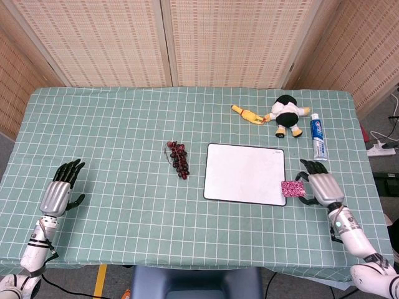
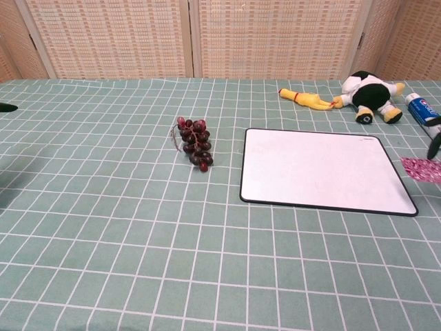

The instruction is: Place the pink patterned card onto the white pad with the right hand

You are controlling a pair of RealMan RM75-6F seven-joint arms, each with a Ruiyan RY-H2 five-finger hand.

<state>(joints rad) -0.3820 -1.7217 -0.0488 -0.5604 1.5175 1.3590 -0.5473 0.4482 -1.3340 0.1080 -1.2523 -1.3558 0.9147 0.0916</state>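
Head view shows both hands; chest view shows only fingertips of both.
The right hand (image 1: 320, 187) pinches the pink patterned card (image 1: 291, 189) at the white pad (image 1: 244, 174) edge; the left hand (image 1: 60, 192) rests loosely spread, holding nothing.

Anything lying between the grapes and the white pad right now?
Nothing: only bare checked tablecloth lies between the grapes and the white pad, plain in both views.

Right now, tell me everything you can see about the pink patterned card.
The pink patterned card is a small, thin, roughly rectangular piece, pink with a fine darker speckled print. The right hand holds it by its right edge with the fingers. In the chest view it looks lifted off the cloth and slightly tilted. It sits at the right edge of the white pad, near the pad's front right corner, barely overlapping its border in the head view, not yet laid down on it.
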